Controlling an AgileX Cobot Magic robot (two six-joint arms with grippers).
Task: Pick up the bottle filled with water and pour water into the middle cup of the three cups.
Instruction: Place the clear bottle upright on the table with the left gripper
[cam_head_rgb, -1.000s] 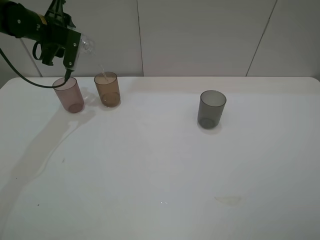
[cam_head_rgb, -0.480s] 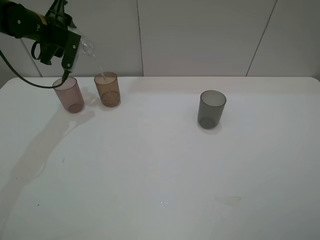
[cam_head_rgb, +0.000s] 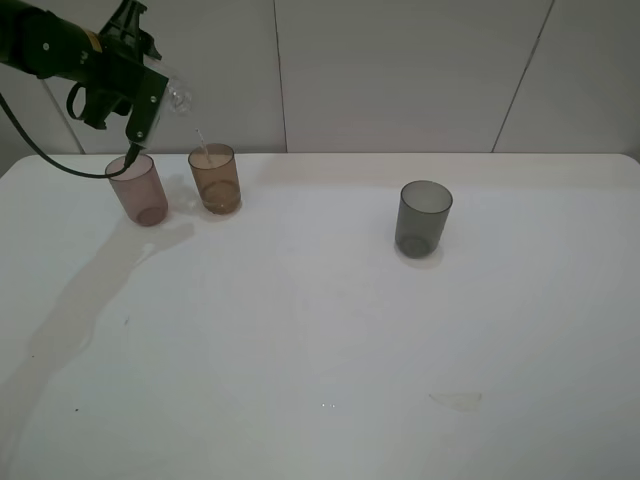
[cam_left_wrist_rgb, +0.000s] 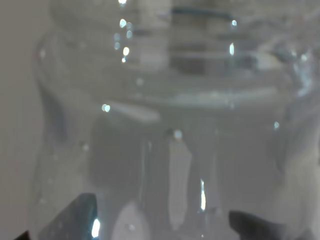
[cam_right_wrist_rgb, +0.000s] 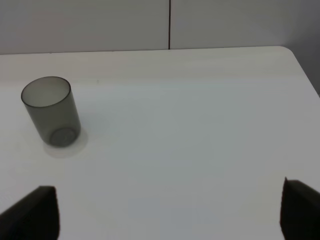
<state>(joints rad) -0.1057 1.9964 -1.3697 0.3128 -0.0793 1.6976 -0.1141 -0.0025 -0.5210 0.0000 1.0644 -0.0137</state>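
My left gripper (cam_head_rgb: 150, 95) is shut on the clear bottle (cam_head_rgb: 176, 93), held tilted in the air above and behind the pinkish-mauve cup (cam_head_rgb: 138, 189). The bottle's neck points toward the amber-brown middle cup (cam_head_rgb: 214, 178), and a thin stream of water (cam_head_rgb: 202, 143) falls into it. Up close, the bottle (cam_left_wrist_rgb: 170, 125) fills the left wrist view. The smoky grey cup (cam_head_rgb: 423, 218) stands apart to the right, also seen as the grey cup (cam_right_wrist_rgb: 50, 111) in the right wrist view. My right gripper (cam_right_wrist_rgb: 167, 212) is open, with nothing between its fingertips, near the table's right side.
The white table (cam_head_rgb: 320, 330) runs to a panelled wall behind the cups. A faint wet patch (cam_head_rgb: 456, 400) lies near the front right. A black cable (cam_head_rgb: 60, 160) hangs from the left arm beside the pinkish-mauve cup.
The left gripper and bottle have barely moved while the stream keeps falling into the amber-brown cup. The cups have not moved.
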